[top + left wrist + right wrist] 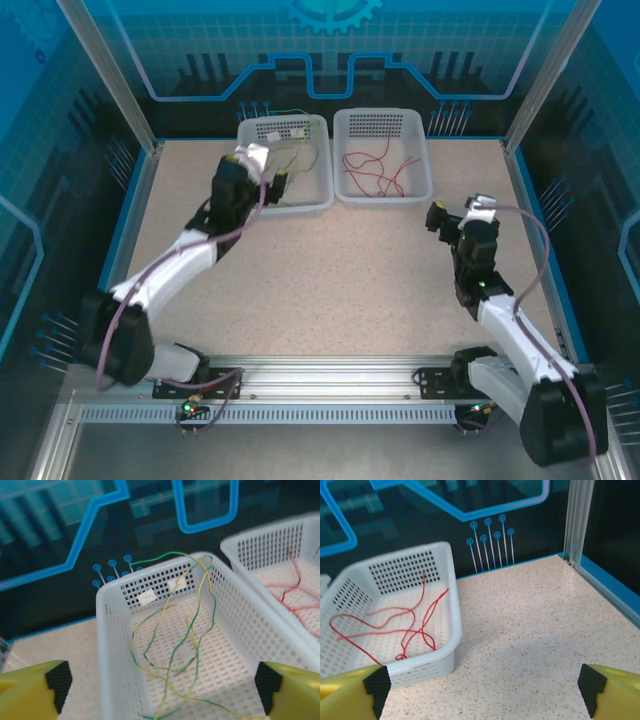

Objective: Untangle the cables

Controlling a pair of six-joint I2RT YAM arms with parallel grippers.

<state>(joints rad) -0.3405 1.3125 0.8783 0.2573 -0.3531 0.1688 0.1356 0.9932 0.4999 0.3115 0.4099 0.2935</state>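
white perforated basket (305, 208), second basket (390, 199) beside it, speckled table (330, 280)

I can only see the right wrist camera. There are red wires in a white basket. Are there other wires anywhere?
Observer: Yes. Green and yellow cables lie in a left basket, side by side with your right basket.
Operator: Are they all the way in?
Observer: Not quite. One green cable arches over the left basket's back rim.
Operator: Is the other arm holding them?
Observer: No. The left gripper hangs open over the near end of that basket, gripping nothing.
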